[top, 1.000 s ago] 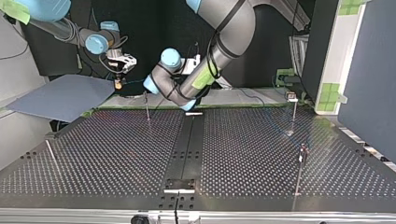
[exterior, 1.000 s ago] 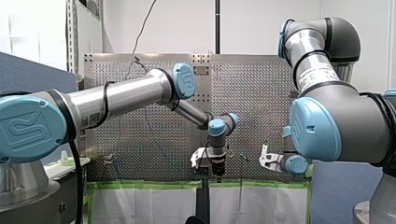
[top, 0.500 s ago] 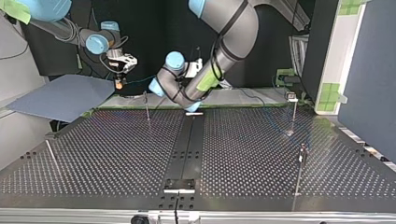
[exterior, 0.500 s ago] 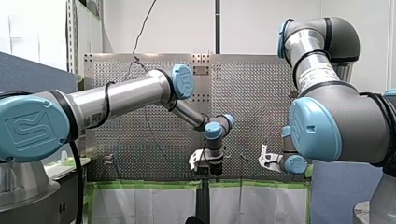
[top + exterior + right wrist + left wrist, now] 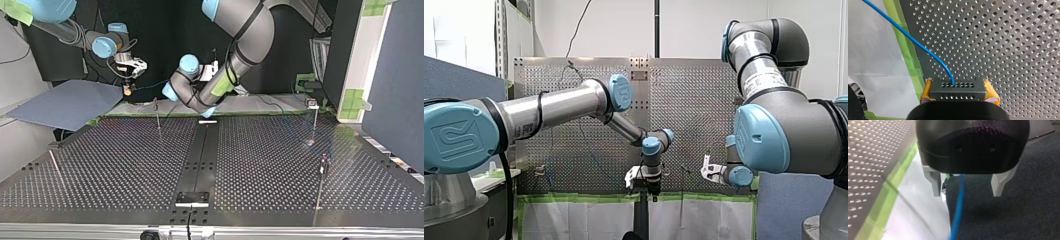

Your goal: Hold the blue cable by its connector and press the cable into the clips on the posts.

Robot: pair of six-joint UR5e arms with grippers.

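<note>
In the right wrist view my right gripper (image 5: 958, 94) has its yellow pads shut on a black connector (image 5: 958, 88). The blue cable (image 5: 920, 46) leaves the connector and arcs away over the perforated plate. In the left wrist view my left gripper (image 5: 966, 192) is open, and the blue cable (image 5: 958, 210) runs loose between its pale fingers (image 5: 935, 183) without touching them. In the top view my right gripper (image 5: 128, 89) hangs beyond the table's far edge at the left. Thin posts (image 5: 157, 114) (image 5: 314, 119) (image 5: 321, 181) stand on the table.
The perforated table (image 5: 125, 165) has a dark middle strip (image 5: 200, 160). Green tape (image 5: 910, 62) lines the plate's edge over white sheeting. A blue-grey panel (image 5: 65, 105) lies at the top view's far left. A thin rod (image 5: 56, 169) leans at the table's left.
My left arm's wrist has shifted a little lower and toward the front view's left. My right arm has stayed where it was with the connector.
</note>
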